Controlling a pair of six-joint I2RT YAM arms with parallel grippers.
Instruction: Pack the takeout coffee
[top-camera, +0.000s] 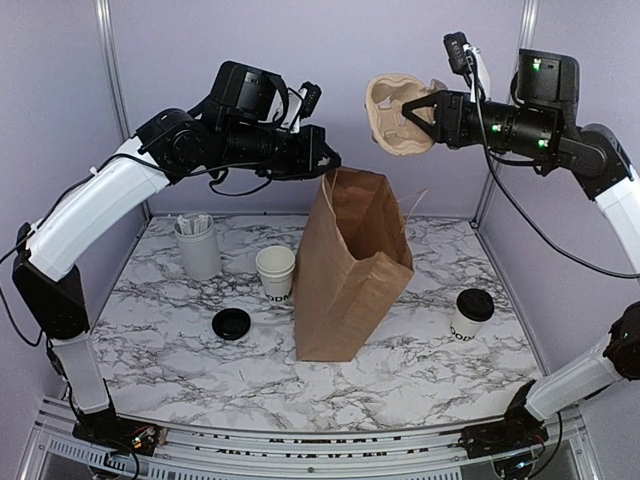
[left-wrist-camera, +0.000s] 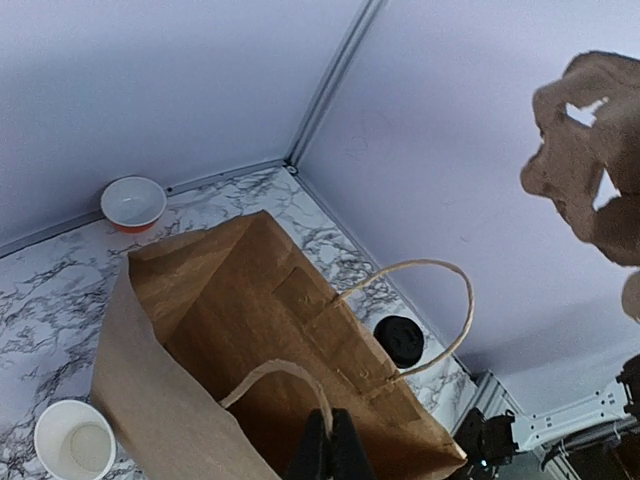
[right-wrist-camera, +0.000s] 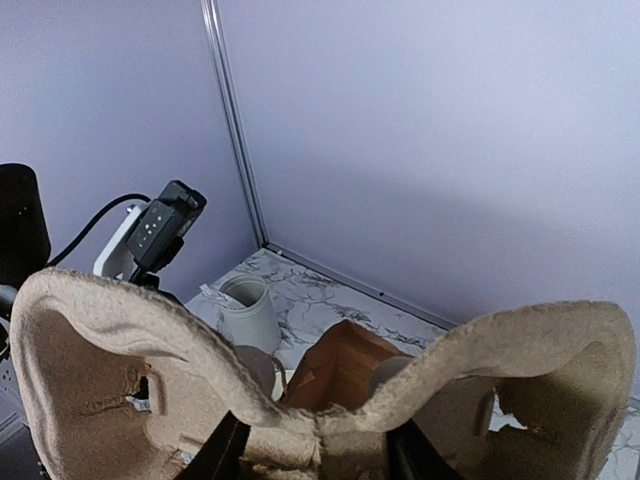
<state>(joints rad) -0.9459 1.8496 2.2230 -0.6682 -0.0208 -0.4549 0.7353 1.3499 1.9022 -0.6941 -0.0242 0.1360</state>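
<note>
The lidded coffee cup (top-camera: 472, 316) stands lower right, apart from the paper bag (top-camera: 350, 280). My left gripper (top-camera: 325, 163) pinches the bag's handle; my right gripper (top-camera: 418, 117) clamps the cardboard carrier (top-camera: 393, 110) above. I'd lower it level, centred.

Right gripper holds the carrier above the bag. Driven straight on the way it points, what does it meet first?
Probably the left arm's wrist camera: the cup carrier in the right gripper leads toward it, above the paper bag. Depth is unclear.
</note>
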